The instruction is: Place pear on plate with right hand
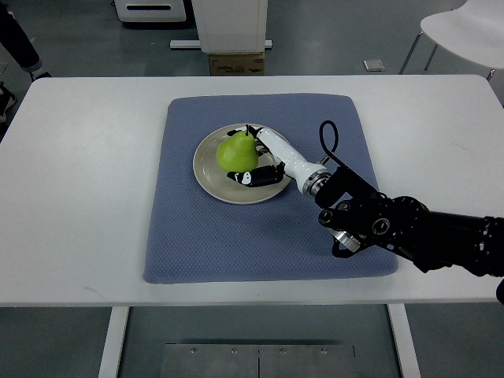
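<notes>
Nearest you, below the table's front edge, you see a grey metal plate (pixel 258 358) with screws on the floor and the two white table legs (pixel 114 340) either side of it. Above that runs the white table (pixel 79 197), bare along its near strip. From your right edge the black forearm (pixel 429 232) of the right arm reaches in over the near right corner of the blue-grey mat (pixel 181 228), which lies square on the tabletop. Follow the arm up and left past its black cable loop (pixel 328 138) to the right hand (pixel 266 161), white-backed with dark fingers: those fingers (pixel 260 176) are curled partway around the pear (pixel 238 152), one set along its near side and another by its far side, so the hand looks closed on the fruit, though you cannot tell how firmly it presses. The green pear sits on the beige plate (pixel 213 183), toward its far part, with the plate resting on the middle of the mat. Beyond the table's far edge you have grey floor, a cardboard box (pixel 236 63) under a white cabinet (pixel 230 24), a white chair (pixel 465 35) at the far right, and a person's dark shoe and trouser leg (pixel 14 47) at the far left
</notes>
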